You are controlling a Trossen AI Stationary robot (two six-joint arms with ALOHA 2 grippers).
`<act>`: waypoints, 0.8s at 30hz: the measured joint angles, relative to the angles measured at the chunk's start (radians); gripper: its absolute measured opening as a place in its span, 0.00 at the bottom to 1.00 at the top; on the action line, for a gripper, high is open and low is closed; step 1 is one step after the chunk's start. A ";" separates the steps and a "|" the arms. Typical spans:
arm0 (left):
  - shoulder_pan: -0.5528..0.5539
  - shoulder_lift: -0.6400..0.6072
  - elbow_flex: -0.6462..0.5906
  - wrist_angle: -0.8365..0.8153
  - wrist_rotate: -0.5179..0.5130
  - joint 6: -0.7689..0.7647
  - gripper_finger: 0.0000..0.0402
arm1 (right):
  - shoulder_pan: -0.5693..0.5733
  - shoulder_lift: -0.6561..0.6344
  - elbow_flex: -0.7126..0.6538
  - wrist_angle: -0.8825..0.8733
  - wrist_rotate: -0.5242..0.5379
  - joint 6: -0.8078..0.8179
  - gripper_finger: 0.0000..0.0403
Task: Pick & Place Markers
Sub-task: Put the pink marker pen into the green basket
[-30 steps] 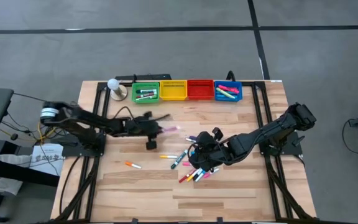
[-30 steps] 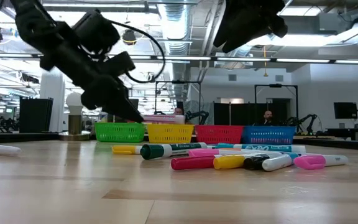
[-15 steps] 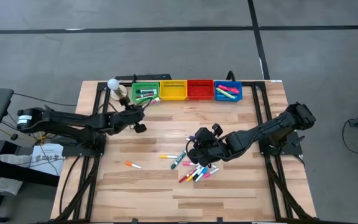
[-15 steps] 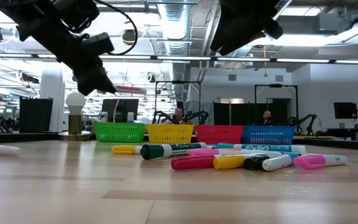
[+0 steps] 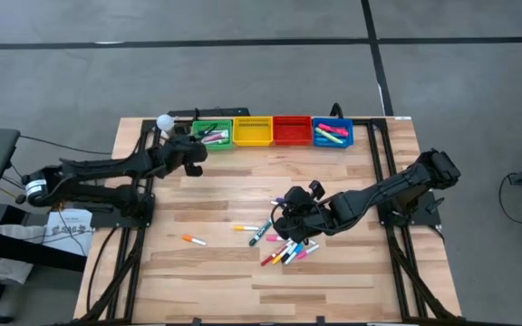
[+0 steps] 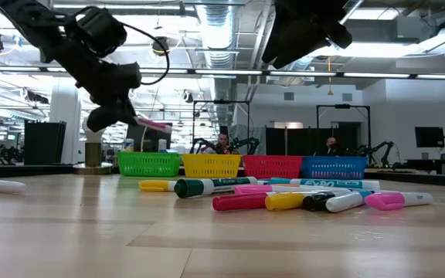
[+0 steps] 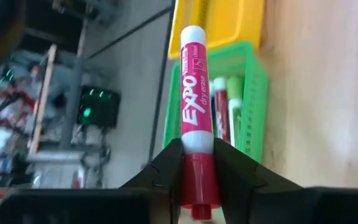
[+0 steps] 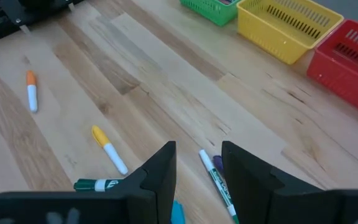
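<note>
Tabletop (image 5: 216,195): marker (image 7: 196,112) points binward.

We see bare table (image 5: 216,195) from six to nine o'clock — one orange marker (image 5: 193,240) there; marker pile (image 5: 284,249) at centre, bins (image 5: 273,131) crowd twelve o'clock.

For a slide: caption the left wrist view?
Left gripper holds a red marker over the green bin.

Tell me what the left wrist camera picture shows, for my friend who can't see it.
The left end effector grips a red-capped Expo marker between its two dark fingers, the marker pointing toward a green bin that already holds a few markers. A yellow bin sits beside the green one on the wooden table.
</note>
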 joint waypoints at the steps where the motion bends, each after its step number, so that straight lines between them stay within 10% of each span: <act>1: 0.023 0.009 0.000 0.033 0.043 0.032 0.20 | 0.000 0.000 0.000 0.000 0.000 0.000 0.29; 24: 0.294 0.200 0.002 0.301 0.381 0.141 0.20 | -0.034 0.000 0.000 -0.026 0.001 0.008 0.29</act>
